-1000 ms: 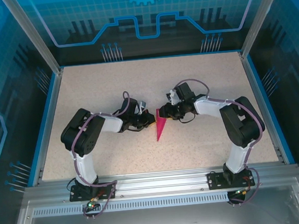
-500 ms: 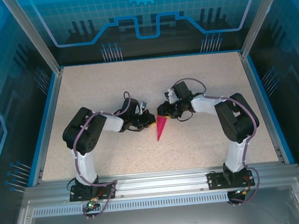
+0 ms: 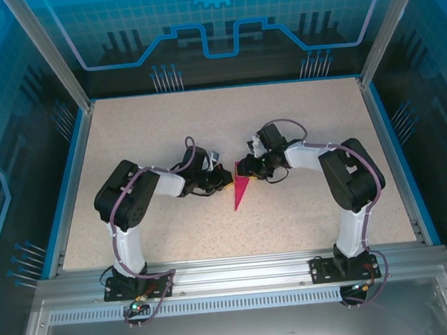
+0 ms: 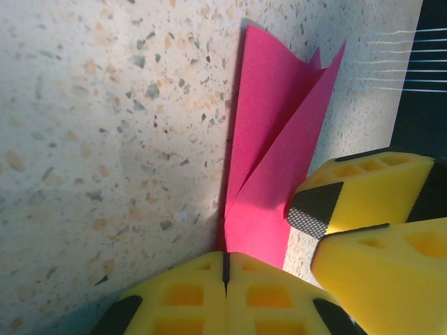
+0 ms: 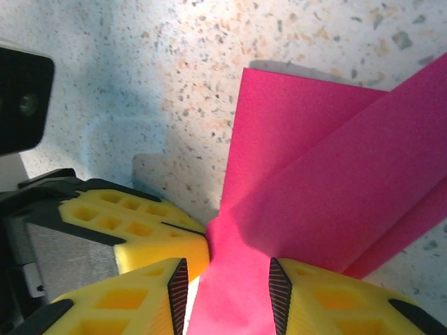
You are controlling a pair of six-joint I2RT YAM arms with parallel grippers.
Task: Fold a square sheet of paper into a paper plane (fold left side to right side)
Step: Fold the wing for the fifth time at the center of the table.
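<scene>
Left claw: fingers closed flat together, tips touching the edge of the paper plane. I cannot tell whether they pinch it or only press on it.

Right claw: jaws partly apart, pink paper showing between my two black pads. Seen from the left wrist, one pad sits against a raised flap of the plane. I cannot confirm a firm grip.

Plane: folded layers stand up slightly from the table and the flaps are not flat. From above, both claws meet at its broad far end, left claw on its left and right claw on its right. Its point aims toward the near rail.

Change over the last second: my right elbow has swung inward and that forearm now angles more steeply toward the plane. The left arm is almost unmoved. The plane has stayed put near the table's middle.

Room: the plane lies well apart from the blue rim on every side. Open speckled surface stretches behind the claws to the far edge. A narrower band lies between the plane's point and the rail.
</scene>
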